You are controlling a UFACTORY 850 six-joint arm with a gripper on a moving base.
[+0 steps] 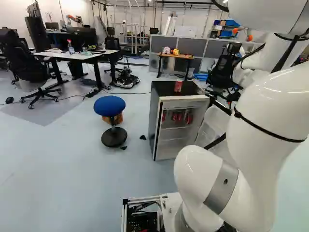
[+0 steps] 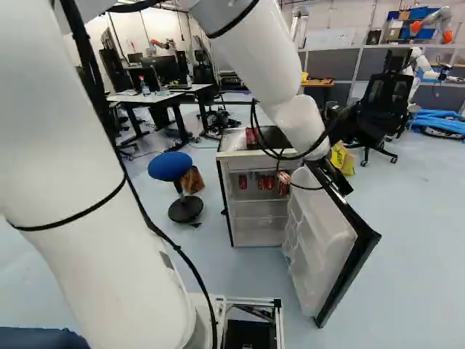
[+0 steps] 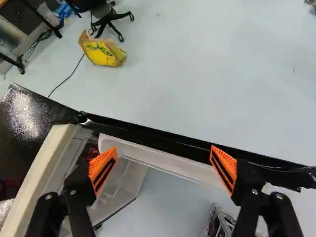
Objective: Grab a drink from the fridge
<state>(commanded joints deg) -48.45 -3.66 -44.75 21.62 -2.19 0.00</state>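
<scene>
The door (image 2: 320,251) of the fridge (image 1: 186,98) hangs open, so reaching in seems the step in hand. The jaws stand wide, holding nothing, over the door's inner side. Red cans (image 2: 269,182) sit high inside; another can (image 1: 178,86) stands on top. Next, the jaws likely need lowering and turning inward, clear of the door.

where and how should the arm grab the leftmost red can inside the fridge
Probably around the middle of the red can, coming in level through the fridge's open front, gripper fingers to its left and right. It looks upright, with a gap before the next can, and the fridge top rules out coming from above.
</scene>
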